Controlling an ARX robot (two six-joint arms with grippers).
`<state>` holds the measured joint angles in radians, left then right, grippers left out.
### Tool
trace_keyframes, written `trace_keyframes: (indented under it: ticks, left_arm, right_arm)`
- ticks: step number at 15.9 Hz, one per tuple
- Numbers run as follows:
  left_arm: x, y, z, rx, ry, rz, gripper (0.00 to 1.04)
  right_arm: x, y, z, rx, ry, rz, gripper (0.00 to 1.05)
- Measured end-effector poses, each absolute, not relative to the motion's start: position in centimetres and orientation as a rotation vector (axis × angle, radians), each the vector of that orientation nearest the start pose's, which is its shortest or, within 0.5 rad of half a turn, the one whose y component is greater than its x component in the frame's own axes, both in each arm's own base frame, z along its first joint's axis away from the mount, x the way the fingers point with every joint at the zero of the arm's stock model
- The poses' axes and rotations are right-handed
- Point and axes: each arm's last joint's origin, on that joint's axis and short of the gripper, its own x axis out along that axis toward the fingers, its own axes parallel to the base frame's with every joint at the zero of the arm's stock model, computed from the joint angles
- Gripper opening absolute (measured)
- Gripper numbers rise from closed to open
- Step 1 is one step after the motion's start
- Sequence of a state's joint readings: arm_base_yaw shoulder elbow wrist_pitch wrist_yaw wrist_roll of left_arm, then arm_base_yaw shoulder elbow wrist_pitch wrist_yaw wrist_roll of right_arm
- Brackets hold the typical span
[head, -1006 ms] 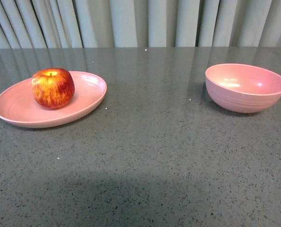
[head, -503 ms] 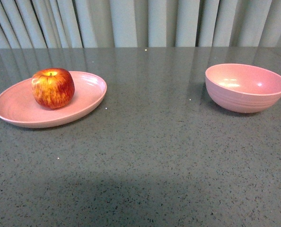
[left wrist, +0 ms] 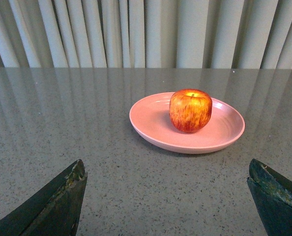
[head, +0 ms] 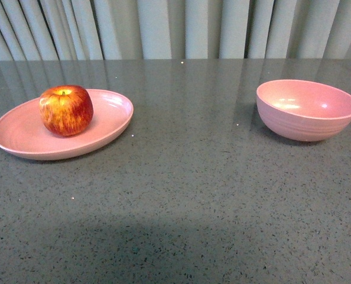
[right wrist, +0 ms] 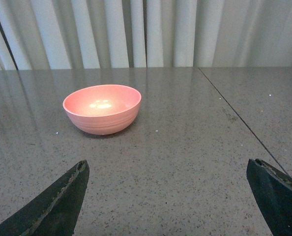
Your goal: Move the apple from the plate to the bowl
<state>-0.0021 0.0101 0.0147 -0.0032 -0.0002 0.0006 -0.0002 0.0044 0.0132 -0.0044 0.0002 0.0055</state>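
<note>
- Front view: no tool shows here. One apple point(head: 66, 110) sits stem up on one shallow pink plate point(head: 22, 139). One deeper pink bowl point(head: 308, 109) stands empty, well apart from the plate across the grey counter point(head: 187, 195).
- Left wrist view: the left tool point(left wrist: 166, 169) has its two fingers spread wide with nothing between them. The apple on its plate lies straight ahead of this tool, well apart from it and roughly centred on the gap. I'd judge the step in hand to be the right tool's reach for the bowl; the reach for the apple is still to come, and this tool is the natural one for it. To do it well, go in above the plate's rim, lower the fingers either side of the apple's widest part, and close gently. A round, smooth fruit could roll or squirt out.
- Right wrist view: the right tool point(right wrist: 166, 168) is likewise spread wide and empty. The bowl stands ahead of it, well apart, nearer one finger's line than the other.
- Count: one apple, one plate, one bowl, two tools.
</note>
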Motion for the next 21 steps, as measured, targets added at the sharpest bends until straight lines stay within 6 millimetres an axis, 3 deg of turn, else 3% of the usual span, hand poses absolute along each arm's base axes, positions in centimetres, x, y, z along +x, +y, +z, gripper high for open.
trace_keyframes:
  ticks: [3,5,6,9,13,15,18,21]
  left_arm:
    - [9.7,0.0,16.7,0.001,-0.001,-0.002,0.98]
    - [9.7,0.0,16.7,0.001,-0.001,-0.002,0.98]
    - [9.7,0.0,16.7,0.001,-0.001,-0.002,0.98]
    - [9.7,0.0,16.7,0.001,-0.001,-0.002,0.98]
    - [9.7,0.0,16.7,0.001,-0.001,-0.002,0.98]
    - [9.7,0.0,16.7,0.001,-0.001,-0.002,0.98]
    - [9.7,0.0,16.7,0.001,-0.001,-0.002,0.98]
    - [9.7,0.0,16.7,0.001,-0.001,-0.002,0.98]
  right_arm:
    - [9.7,0.0,16.7,0.006,-0.004,0.0,0.98]
    - [10.1,0.2,16.5,0.06,0.197,-0.033,0.98]
    - [10.6,0.2,17.2,0.084,0.194,-0.03,0.98]
    - [12.8,0.2,22.1,0.092,0.057,0.002,0.98]
    - [19.4,0.3,28.1,0.076,0.018,0.053,0.98]
    - [23.7,0.3,29.7,0.079,0.088,0.076,0.98]
    - [30.3,0.4,29.4,0.084,0.251,0.097,0.98]
    - [35.1,0.5,27.5,0.08,0.422,0.085,0.98]
